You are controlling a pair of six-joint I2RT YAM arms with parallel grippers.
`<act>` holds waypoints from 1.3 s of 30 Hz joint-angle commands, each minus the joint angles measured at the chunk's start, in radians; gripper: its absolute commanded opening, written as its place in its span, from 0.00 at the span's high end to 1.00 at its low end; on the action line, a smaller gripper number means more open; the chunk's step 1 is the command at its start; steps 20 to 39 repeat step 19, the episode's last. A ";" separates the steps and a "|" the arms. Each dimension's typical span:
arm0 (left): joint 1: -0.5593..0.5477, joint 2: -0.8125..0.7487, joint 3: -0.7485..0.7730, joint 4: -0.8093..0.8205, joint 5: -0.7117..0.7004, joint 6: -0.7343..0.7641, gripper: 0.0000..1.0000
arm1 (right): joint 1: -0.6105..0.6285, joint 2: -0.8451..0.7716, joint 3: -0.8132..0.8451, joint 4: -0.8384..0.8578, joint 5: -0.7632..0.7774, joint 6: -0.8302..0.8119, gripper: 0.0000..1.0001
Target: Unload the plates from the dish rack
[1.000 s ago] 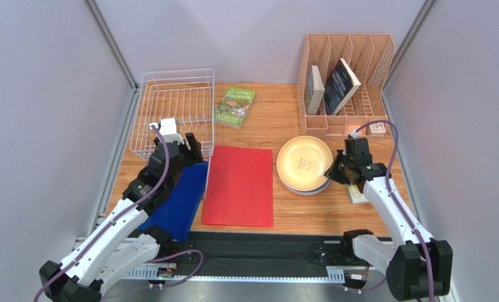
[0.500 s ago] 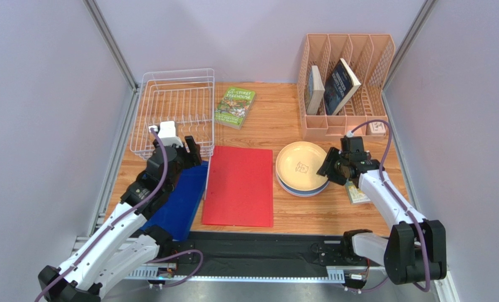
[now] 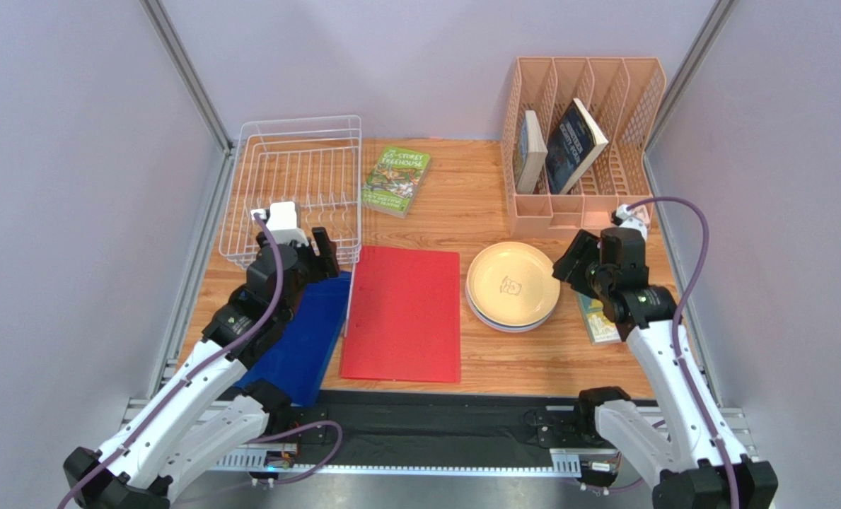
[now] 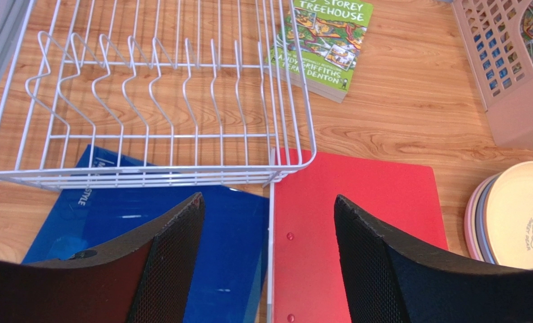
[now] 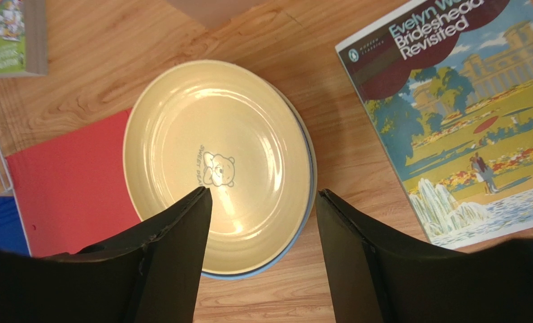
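Plates [image 5: 215, 155]: round, shallow, glossy, stacked flat on the wood-grain table [image 3: 467, 207]. The cream one with a bear mark is on top, and a blue rim shows beneath it. The stack lies under and just ahead of the right gripper [image 5: 262, 198], whose smooth black jaws are well apart and empty. The left gripper [image 4: 267, 208] has mesh-faced jaws, also wide and empty. A white wire rack [image 3: 295, 186] with thin bent prongs sits just ahead of them. A red folder [image 4: 356, 222] and a blue folder [image 4: 201, 235] lie flat beneath.

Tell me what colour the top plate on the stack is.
The top plate is cream, with a small bear mark at its centre; clearest in the right wrist view.
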 commanded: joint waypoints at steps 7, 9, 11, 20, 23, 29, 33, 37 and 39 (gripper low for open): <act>-0.002 -0.009 0.097 -0.040 -0.018 0.063 0.24 | 0.003 -0.160 0.083 0.053 -0.019 -0.076 0.36; -0.002 -0.009 0.117 -0.048 -0.019 0.075 0.24 | 0.006 -0.181 0.084 0.083 -0.043 -0.086 0.36; -0.002 -0.007 0.129 -0.054 -0.027 0.084 0.24 | 0.006 -0.193 0.092 0.094 -0.045 -0.092 0.36; -0.002 0.014 0.166 -0.081 -0.026 0.106 0.24 | 0.008 -0.175 0.115 0.094 -0.045 -0.103 0.36; -0.002 0.014 0.166 -0.081 -0.026 0.106 0.24 | 0.008 -0.175 0.115 0.094 -0.045 -0.103 0.36; -0.002 0.014 0.166 -0.081 -0.026 0.106 0.24 | 0.008 -0.175 0.115 0.094 -0.045 -0.103 0.36; -0.002 0.014 0.166 -0.081 -0.026 0.106 0.24 | 0.008 -0.175 0.115 0.094 -0.045 -0.103 0.36; -0.002 0.014 0.166 -0.081 -0.026 0.106 0.24 | 0.008 -0.175 0.115 0.094 -0.045 -0.103 0.36; -0.002 0.014 0.166 -0.081 -0.026 0.106 0.24 | 0.008 -0.175 0.115 0.094 -0.045 -0.103 0.36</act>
